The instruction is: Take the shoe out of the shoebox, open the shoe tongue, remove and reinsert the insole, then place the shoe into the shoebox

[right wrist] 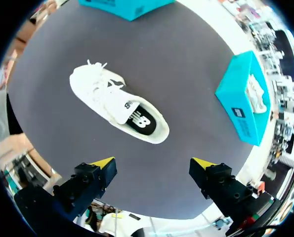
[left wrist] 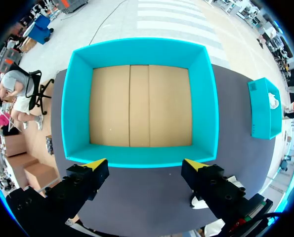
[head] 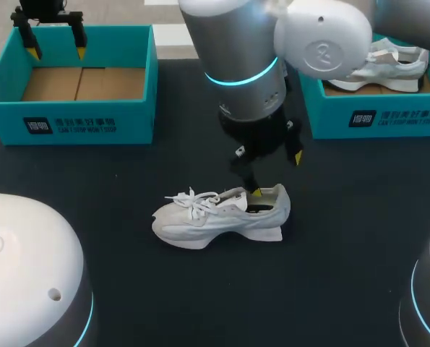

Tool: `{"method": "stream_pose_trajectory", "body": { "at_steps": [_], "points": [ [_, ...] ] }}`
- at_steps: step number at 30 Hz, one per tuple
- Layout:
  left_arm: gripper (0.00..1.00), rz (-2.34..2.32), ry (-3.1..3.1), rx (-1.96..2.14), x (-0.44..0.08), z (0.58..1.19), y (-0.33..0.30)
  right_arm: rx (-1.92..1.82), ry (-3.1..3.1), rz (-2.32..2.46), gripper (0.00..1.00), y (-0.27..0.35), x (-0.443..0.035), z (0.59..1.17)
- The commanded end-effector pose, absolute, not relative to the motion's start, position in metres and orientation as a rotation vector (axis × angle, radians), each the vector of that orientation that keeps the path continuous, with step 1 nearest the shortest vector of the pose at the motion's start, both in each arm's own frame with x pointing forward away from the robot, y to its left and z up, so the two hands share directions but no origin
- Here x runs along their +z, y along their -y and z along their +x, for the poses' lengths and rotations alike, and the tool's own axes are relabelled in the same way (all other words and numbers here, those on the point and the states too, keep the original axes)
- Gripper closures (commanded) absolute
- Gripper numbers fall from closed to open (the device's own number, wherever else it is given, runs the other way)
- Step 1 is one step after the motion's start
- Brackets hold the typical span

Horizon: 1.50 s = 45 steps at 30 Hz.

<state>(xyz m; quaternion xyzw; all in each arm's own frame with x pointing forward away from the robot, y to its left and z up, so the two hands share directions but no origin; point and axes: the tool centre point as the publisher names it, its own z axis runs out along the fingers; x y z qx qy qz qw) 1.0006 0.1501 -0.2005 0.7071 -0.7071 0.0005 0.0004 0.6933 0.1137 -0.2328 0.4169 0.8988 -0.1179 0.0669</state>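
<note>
A white sneaker lies on its sole on the dark table, toe to the left, laces loose. In the right wrist view the sneaker shows a dark insole inside its opening. My right gripper hangs open well above the heel, with nothing between its fingers; in its own view the right gripper is apart from the shoe. My left gripper is open above the empty teal shoebox at the far left. The left gripper is over the shoebox's near wall.
A second teal box stands at the far right with another white shoe in it. The same box lies off to one side of the right gripper. Dark bare tabletop surrounds the sneaker.
</note>
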Motion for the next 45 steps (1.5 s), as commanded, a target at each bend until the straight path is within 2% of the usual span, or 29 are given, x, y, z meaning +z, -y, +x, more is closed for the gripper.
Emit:
{"method": "stream_pose_trajectory", "body": {
  "at_steps": [1,16,37,42,45],
  "points": [
    [0.00,2.221,2.221,0.001,-0.200,1.000,-0.150,-0.402,-2.791,1.089,0.00,-0.119,-0.234,0.697],
    [0.00,2.221,2.221,0.001,-0.200,1.000,-0.150,0.287,-3.021,0.486,0.00,-0.095,-0.224,0.679],
    [0.00,2.221,2.221,0.001,-0.200,1.000,-0.150,0.288,-3.049,0.389,0.00,-0.089,-0.221,0.682],
    [0.00,2.221,2.221,0.001,-0.200,1.000,-0.150,0.776,-2.970,0.254,0.00,-0.081,-0.221,0.679],
    [0.00,2.221,2.221,0.001,-0.200,1.000,-0.150,0.851,-2.944,0.082,0.00,-0.079,-0.219,0.677]
  ]
}}
